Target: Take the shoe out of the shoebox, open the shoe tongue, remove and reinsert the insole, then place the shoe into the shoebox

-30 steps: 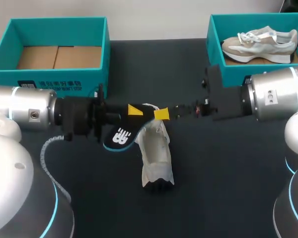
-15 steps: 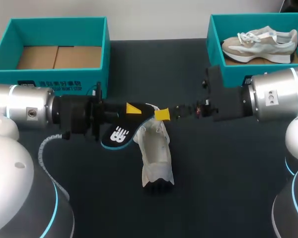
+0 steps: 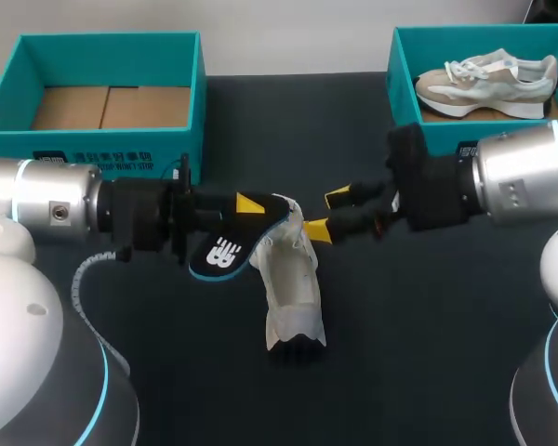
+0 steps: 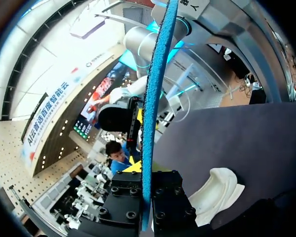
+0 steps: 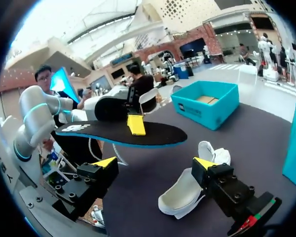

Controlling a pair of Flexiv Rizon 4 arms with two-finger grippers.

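Note:
A cream shoe (image 3: 293, 288) lies on the dark table, its opening toward my grippers. My left gripper (image 3: 251, 204) is shut on a black insole (image 3: 225, 253) with a blue edge, held just above and to the left of the shoe's opening. In the left wrist view the insole (image 4: 153, 108) stands edge-on between the left gripper's (image 4: 147, 185) fingers, with the shoe (image 4: 217, 190) beside them. My right gripper (image 3: 328, 213) stands open just right of the shoe's opening, holding nothing. In the right wrist view the open right gripper (image 5: 155, 163) faces the insole (image 5: 103, 134) and the shoe (image 5: 192, 190).
A teal shoebox (image 3: 200, 102) with a bare cardboard floor stands at the back left. A second teal box (image 3: 400, 93) at the back right holds another beige shoe (image 3: 488, 79). The front strip of the table between my arms is bare dark cloth.
My right gripper has rolled about its wrist and drawn slightly back from the shoe, so both yellow tips now show. The left gripper and insole barely moved.

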